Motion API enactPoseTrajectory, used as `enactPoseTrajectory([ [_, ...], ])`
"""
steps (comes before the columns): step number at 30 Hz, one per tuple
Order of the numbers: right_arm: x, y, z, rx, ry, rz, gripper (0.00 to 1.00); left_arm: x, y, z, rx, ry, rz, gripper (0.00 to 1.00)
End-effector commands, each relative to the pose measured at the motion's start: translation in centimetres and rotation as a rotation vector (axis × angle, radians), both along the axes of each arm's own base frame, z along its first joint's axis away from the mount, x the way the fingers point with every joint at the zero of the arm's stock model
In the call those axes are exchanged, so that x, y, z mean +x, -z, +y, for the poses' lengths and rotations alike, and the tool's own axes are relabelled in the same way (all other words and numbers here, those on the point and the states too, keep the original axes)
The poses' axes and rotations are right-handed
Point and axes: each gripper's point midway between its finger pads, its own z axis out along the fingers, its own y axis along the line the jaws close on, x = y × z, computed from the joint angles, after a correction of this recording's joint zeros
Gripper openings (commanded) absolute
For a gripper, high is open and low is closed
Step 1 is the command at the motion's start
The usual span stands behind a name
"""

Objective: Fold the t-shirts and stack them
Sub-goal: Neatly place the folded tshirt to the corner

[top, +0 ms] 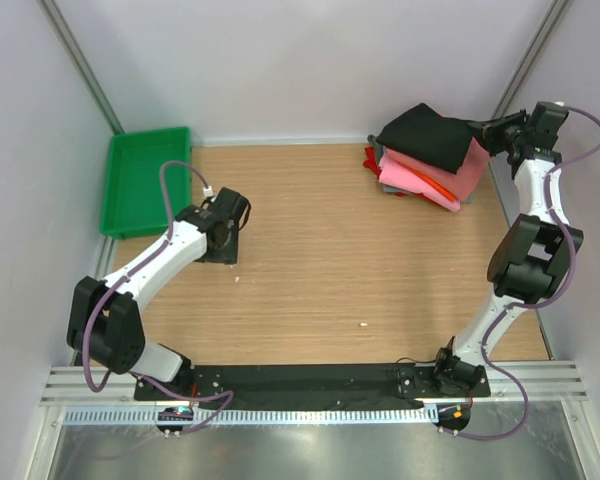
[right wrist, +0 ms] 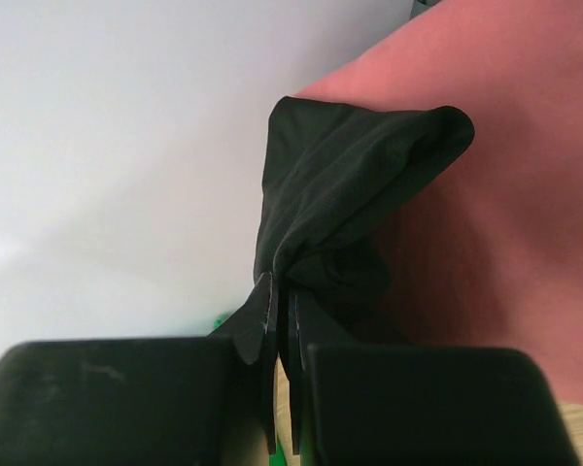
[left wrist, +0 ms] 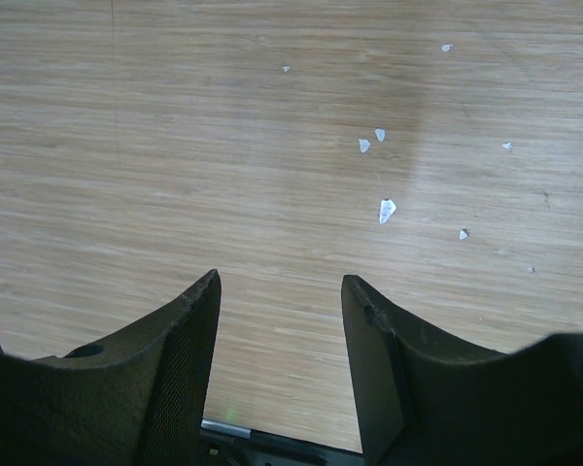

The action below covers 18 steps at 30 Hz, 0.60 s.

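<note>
R gripper [right wrist: 280, 296], upper right of top view, is pinched shut on an edge of the black t-shirt [top: 427, 135], which drapes over the folded stack [top: 435, 182], prob. to lay it straight there. L gripper [left wrist: 282, 291] hangs open, holding nothing, over the bench [top: 330, 260] centre-left.

Top: overhead, whole table [top: 330, 262]. Left wrist: close on table. Right wrist: against black t-shirt [right wrist: 350, 180].
</note>
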Motion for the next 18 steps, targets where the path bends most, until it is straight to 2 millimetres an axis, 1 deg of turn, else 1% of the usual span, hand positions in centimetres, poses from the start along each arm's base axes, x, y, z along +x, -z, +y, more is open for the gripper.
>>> enactPoseTrajectory([
  [1,-0.7,-3.1,0.4,-0.034,-0.042,-0.104,0.01,0.3,-0.4,0.1,0.017,-0.014,-0.018,0.54],
  [2,-0.5,-2.0,0.2,-0.027,-0.049,-0.087,0.01,0.3,-0.3,0.1,0.02,-0.011,-0.015,0.54],
  [5,-0.2,0.5,-0.1,-0.027,-0.051,-0.046,0.01,0.3,-0.2,0.1,0.027,-0.011,-0.012,0.54],
  [7,-0.2,1.6,-0.6,-0.046,-0.041,-0.02,0.01,0.3,-0.2,0.2,0.031,-0.01,-0.009,0.54],
  [8,-0.4,2.4,-0.8,-0.052,-0.037,0.008,0.01,0.2,-0.2,0.2,0.033,-0.011,-0.008,0.55],
  [9,-0.4,3.3,-1.3,-0.088,-0.025,0.029,0.02,0.2,-0.1,0.2,0.036,-0.011,-0.006,0.54],
  [10,-0.5,3.8,-1.6,-0.107,-0.017,0.045,0.03,0.2,-0.1,0.2,0.035,-0.009,-0.006,0.54],
  [11,-1.0,4.8,-1.8,-0.12,-0.008,0.09,0.05,0.2,-0.1,0.2,0.036,-0.009,-0.004,0.54],
  [13,-1.3,6.0,-2.6,-0.169,0.016,0.128,0.1,0.2,-0.1,0.1,0.036,-0.008,-0.003,0.54],
  [14,-1.6,6.8,-2.8,-0.173,0.024,0.163,0.17,0.2,-0.1,0.1,0.038,-0.007,-0.004,0.55],
  [17,-1.7,9.2,-3.3,-0.167,0.027,0.226,0.31,0.2,0.0,0.0,0.038,-0.005,-0.002,0.54],
  [18,-1.8,9.7,-3.3,-0.161,0.025,0.24,0.33,0.1,-0.1,0.0,0.039,-0.004,-0.001,0.54],
])
